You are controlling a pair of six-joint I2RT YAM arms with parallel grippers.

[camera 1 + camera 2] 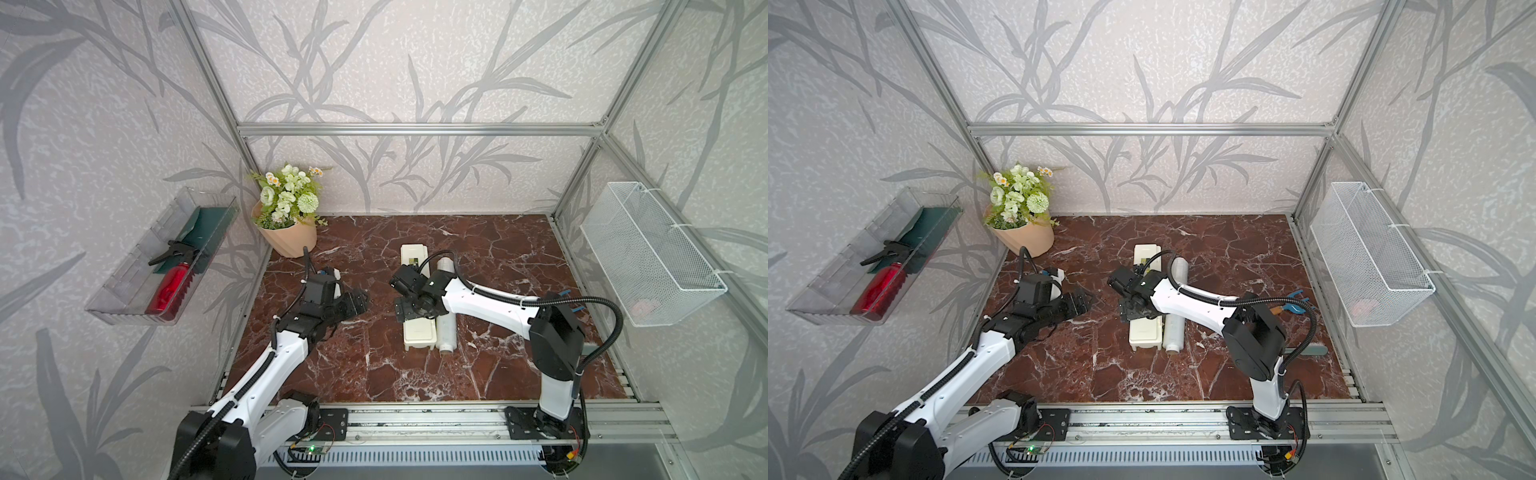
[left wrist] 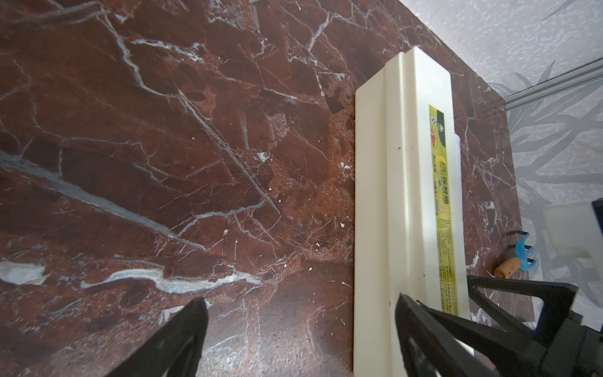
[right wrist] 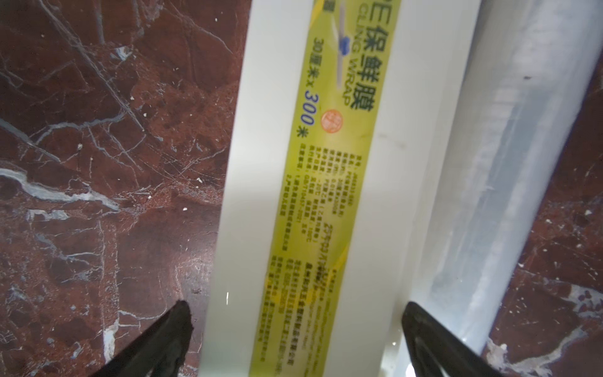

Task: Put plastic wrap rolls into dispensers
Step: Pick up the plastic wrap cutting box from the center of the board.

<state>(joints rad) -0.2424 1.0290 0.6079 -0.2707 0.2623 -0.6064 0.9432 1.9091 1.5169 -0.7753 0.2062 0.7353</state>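
**Roll on the table, beside the shut dispenser**

Your plastic wrap roll lies flat on the table, centre of the frame in both top views. It runs parallel to the dispenser and sits right against that box's right-hand side. The dispenser has its lid down and its yellow-green label strip facing up.

Your right gripper hangs over the middle of the dispenser with its jaws spread wide and nothing between them. One fingertip is over the table beside the box, the other over the seam where box meets roll. I can't tell whether it touches.

Your left gripper is left of centre, jaws wide apart too and empty, over bare table and pointing toward the dispenser.

The flower pot stands in the table's upper left corner. The wire-mesh basket hangs on the right wall.
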